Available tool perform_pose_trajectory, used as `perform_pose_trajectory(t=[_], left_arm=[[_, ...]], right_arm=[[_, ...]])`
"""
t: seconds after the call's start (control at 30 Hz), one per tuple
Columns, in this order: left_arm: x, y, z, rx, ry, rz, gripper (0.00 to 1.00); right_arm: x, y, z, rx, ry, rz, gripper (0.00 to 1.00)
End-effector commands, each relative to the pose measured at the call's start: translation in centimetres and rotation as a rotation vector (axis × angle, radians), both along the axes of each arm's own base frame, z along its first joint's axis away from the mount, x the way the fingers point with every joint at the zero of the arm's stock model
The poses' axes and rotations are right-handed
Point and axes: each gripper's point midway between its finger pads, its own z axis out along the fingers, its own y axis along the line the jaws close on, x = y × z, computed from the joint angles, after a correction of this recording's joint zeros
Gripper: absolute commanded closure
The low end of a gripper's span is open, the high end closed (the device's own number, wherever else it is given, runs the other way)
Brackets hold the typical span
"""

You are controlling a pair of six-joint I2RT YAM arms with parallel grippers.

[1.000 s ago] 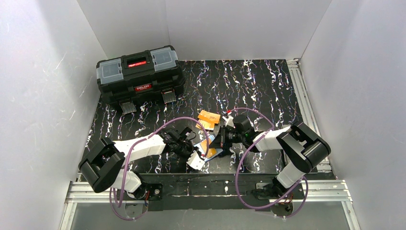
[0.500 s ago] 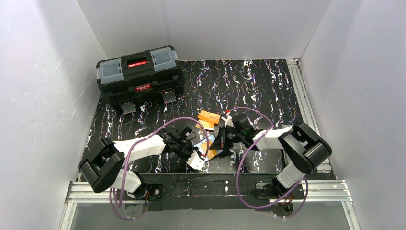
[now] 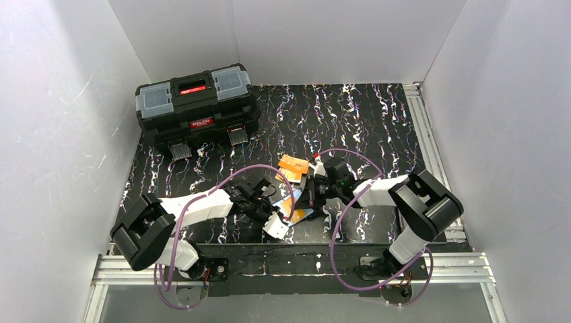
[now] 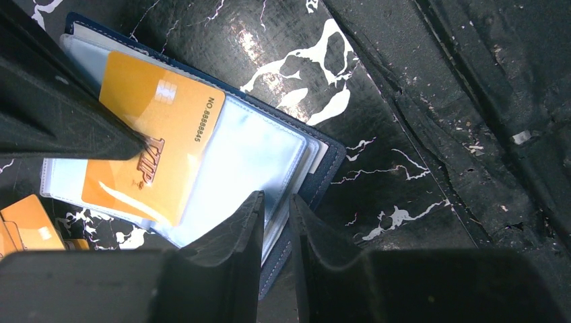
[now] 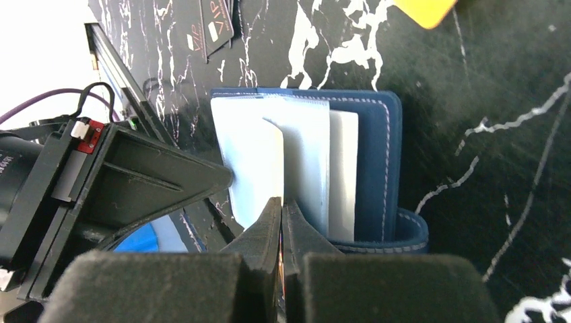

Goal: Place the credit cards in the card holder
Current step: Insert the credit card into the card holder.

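Observation:
The navy card holder (image 4: 324, 161) lies open near the table's front edge, its light blue clear pockets (image 4: 249, 148) facing up; it also shows in the top view (image 3: 297, 206). My left gripper (image 4: 276, 198) is shut on the edge of its pocket leaves. My right gripper (image 5: 281, 200) is shut on an orange card, seen edge-on as a sliver (image 5: 281, 269) between the jaws. That card (image 4: 155, 134) lies partly inside a clear pocket. In the right wrist view the holder (image 5: 377, 161) stands just beyond the jaws.
Loose orange cards (image 3: 294, 165) lie just beyond the holder, also in the left wrist view (image 4: 27, 219). Darker VIP cards (image 5: 212, 27) lie near the front rail. A black toolbox (image 3: 196, 104) stands at the back left. White walls enclose the table.
My right gripper has shifted slightly left towards the holder with the card. My left arm has stayed in place.

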Motion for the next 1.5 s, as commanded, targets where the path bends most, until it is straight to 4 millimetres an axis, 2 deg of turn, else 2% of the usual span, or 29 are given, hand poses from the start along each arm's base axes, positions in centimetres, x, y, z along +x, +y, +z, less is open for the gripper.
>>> perform_pose_trajectory(t=[0.0,0.47,0.73,0.97,1.17,1.47], left_arm=[[-0.9,2.1,-1.7,0.105,0.033,0.023,0.8],[-0.9,2.1,-1.8,0.104,0.025,0.006,0.81],[-1.2,2.2,-1.8,0.107,0.035,-0.002,0.82],[-1.5,2.3,-1.8,0.108,0.043,-0.02,0.83],[-1.8,2.6,-1.7,0.115,0.047,-0.033,0.84],[-1.9,2.6,-1.8,0.116,0.049,-0.042,0.84]], right_arm=[[-0.6,0.2,-1.2,-0.033,0.03,0.061,0.99],[-0.1,1.0,-1.9,-0.048,0.017,0.115,0.99],[2.1,0.5,-1.9,-0.143,-0.128,0.143,0.99],[3.7,2.0,-0.4,-0.119,-0.196,0.201,0.99],[3.2,2.0,-1.2,-0.12,-0.182,0.243,0.99],[0.0,2.5,-2.1,-0.089,-0.12,0.283,0.99]])
